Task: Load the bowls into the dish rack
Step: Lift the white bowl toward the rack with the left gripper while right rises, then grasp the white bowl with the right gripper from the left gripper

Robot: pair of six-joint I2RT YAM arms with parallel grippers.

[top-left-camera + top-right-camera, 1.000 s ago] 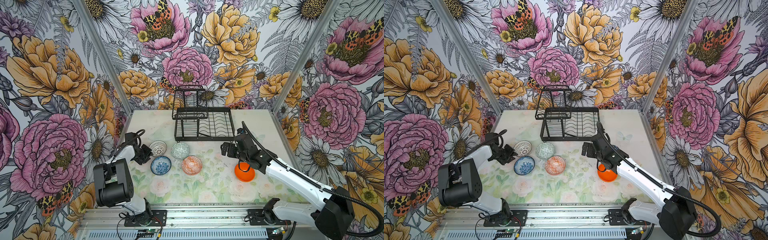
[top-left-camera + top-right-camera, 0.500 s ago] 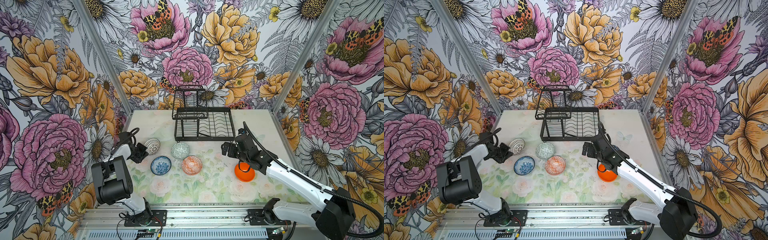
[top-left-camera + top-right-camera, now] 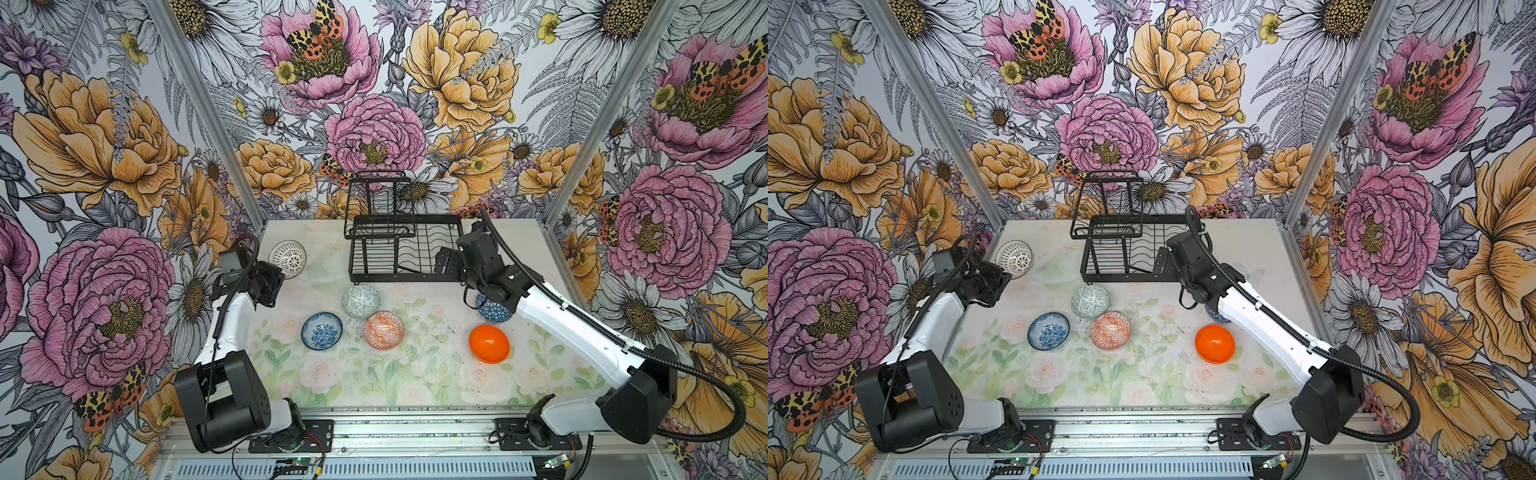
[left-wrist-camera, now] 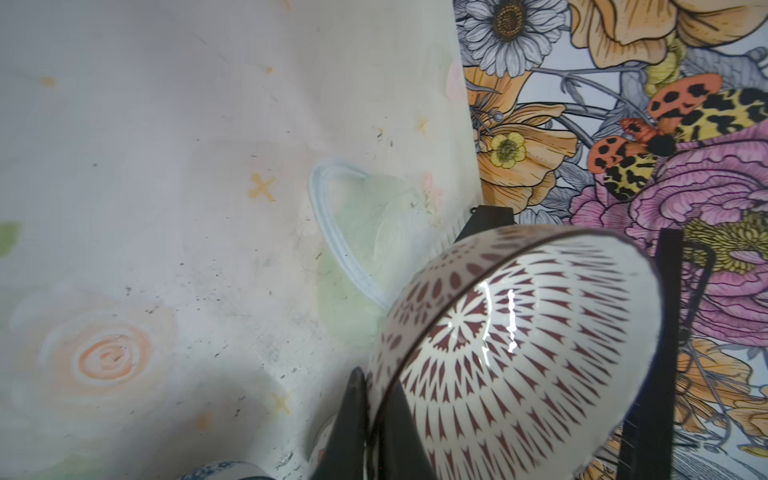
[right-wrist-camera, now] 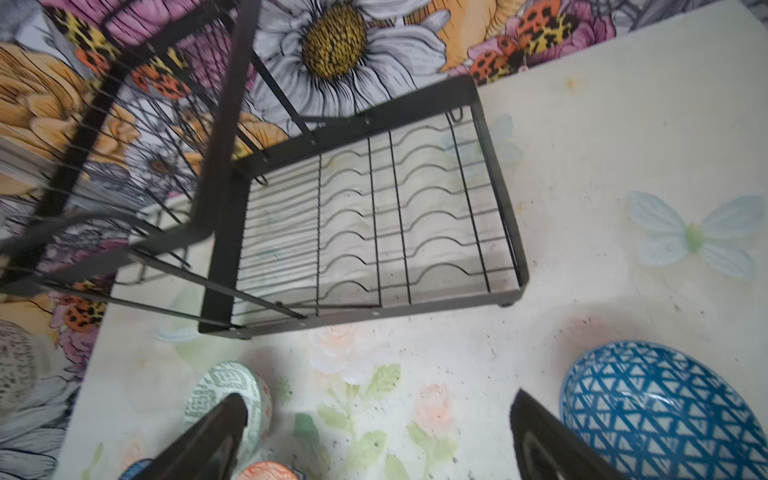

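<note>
the left gripper [image 4: 370, 399] pinches the rim of the dark-and-white bowl [image 4: 519, 353], which is tipped on edge and seemingly clear of the tabletop [image 3: 415, 374] near its far left corner. carry it right to the dish rack [image 3: 399, 277], well apart, with the tilt held so it slots between the wavy wires; swing slowly, since a rim pinch may slip. the right gripper [image 5: 378, 411] hangs spread before the rack, beside the blue triangle bowl [image 5: 660, 411].

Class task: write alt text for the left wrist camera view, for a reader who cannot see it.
The left gripper pinches the rim of the dark-and-white bowl, whose glossy patterned inside faces the camera. Behind it are the pale floral table, black bars of the dish rack and a flowered wall.
</note>
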